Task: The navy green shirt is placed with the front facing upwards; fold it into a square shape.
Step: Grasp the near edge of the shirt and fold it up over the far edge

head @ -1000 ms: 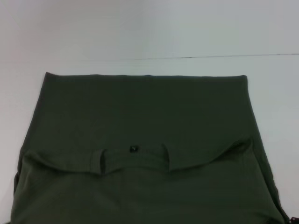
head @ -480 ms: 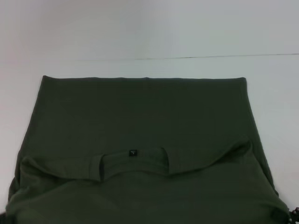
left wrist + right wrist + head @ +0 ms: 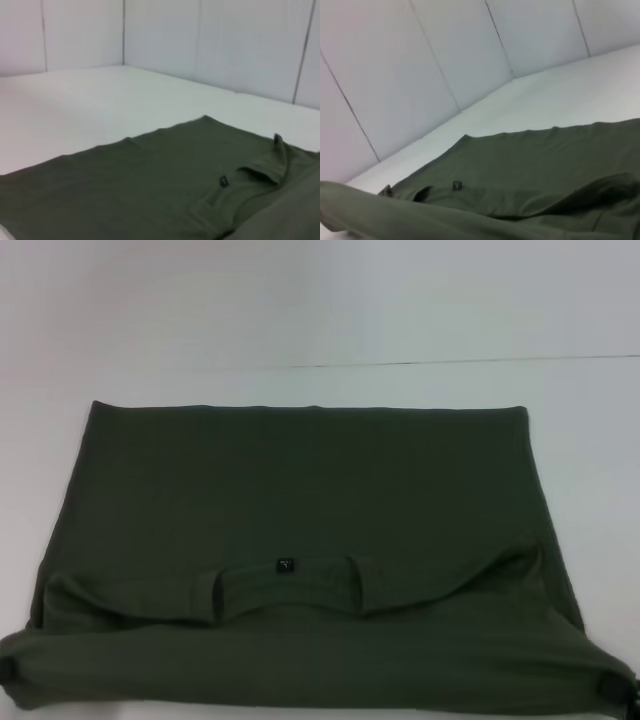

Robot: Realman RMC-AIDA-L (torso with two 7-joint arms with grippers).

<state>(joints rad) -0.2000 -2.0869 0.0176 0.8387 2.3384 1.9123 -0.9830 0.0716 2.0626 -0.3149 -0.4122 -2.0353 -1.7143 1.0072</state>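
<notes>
Carrying the near fold forward, the two grippers have brought the front band of the navy green shirt [image 3: 300,490] further over the rest of the garment than one second ago: earlier the near cloth filled the bottom of the head view, and now a rolled near edge [image 3: 300,680] is visible with white table [image 3: 320,300] showing below it. This suggests that the lengthwise fold is under way but not finished, because the raised band hangs above the lower layer and is not yet laid flat.

The shirt lies in the centre of the table, its far edge straight toward 12 o'clock. The collar [image 3: 285,585] with the small dark neck label [image 3: 285,565] sits just beyond the lifted band, toward 6 o'clock of the cloth.

The left gripper [image 3: 6,672] is out of the head view at 8 o'clock, at the left end of the rolled edge, apparently clenched on the cloth. The right gripper [image 3: 618,687] is at 4 o'clock, at the right end, apparently pinching the cloth too. The wrist views show the draped band close to each camera, but no fingers.
</notes>
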